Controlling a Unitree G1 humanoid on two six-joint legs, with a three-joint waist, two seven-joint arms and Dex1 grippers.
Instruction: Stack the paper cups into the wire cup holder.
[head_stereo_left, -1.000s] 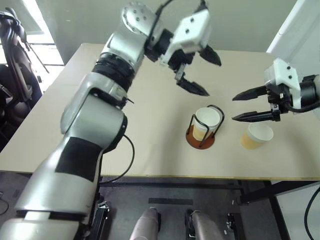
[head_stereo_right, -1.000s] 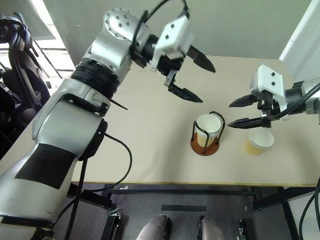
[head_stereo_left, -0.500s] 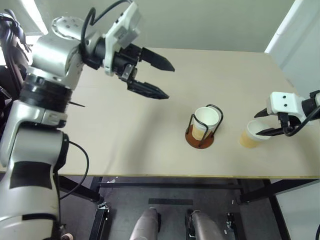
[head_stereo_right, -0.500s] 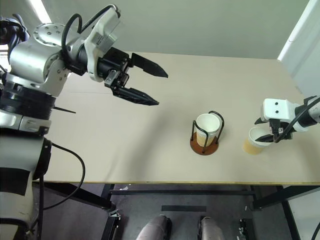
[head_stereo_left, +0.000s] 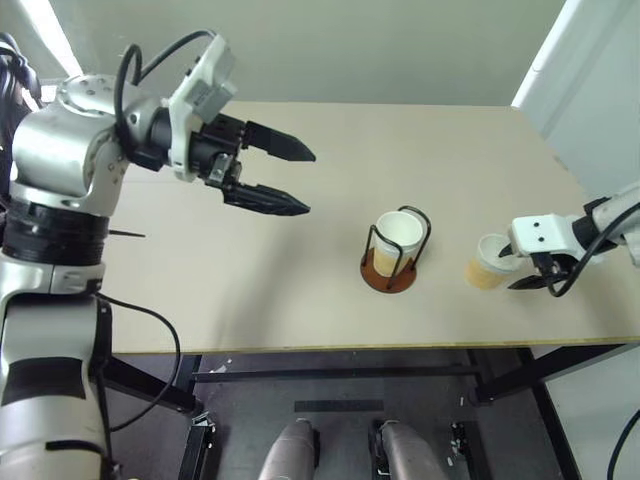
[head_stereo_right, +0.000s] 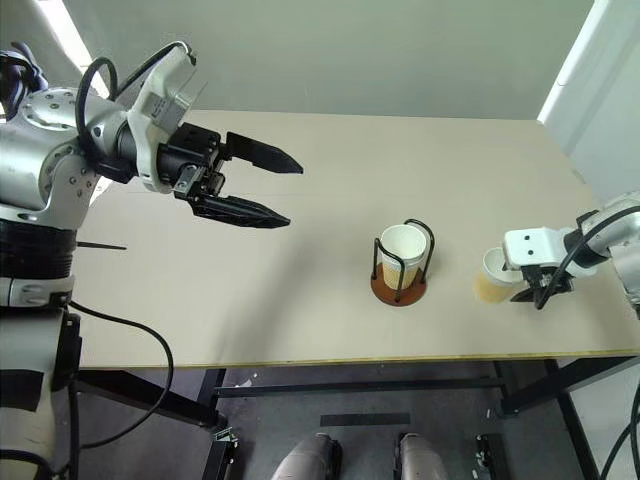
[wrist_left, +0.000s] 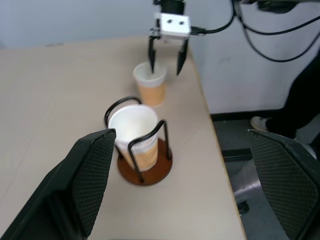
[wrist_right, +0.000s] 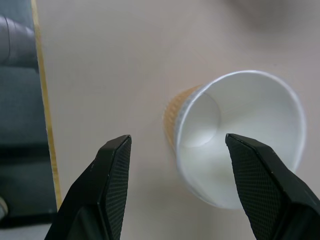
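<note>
We are seeing the wire cup holder (head_stereo_left: 391, 258) standing on the table (head_stereo_left: 300, 290), near the middle and toward the front edge, with a paper cup (head_stereo_left: 397, 238) sitting upright inside its black loops. Whether that is one cup or a nested pair we cannot tell from here. A second, loose paper cup (head_stereo_left: 487, 262) is standing upright on the table well to the right of the holder, close to the front edge.

The right gripper (head_stereo_left: 516, 273) is hanging right at this loose cup, pointing steeply down, fingers spread. In the left wrist view one finger (wrist_left: 151, 52) is sitting over the cup's rim and the other is outside it, so the cup wall is lying between them. In the right wrist view the cup (wrist_right: 235, 135) is showing between the two pads, apparently untouched.

The left gripper (head_stereo_left: 285, 178) is hovering above the table's left half, well apart from the holder, pointing toward it, fingers spread wide and holding nothing.
</note>
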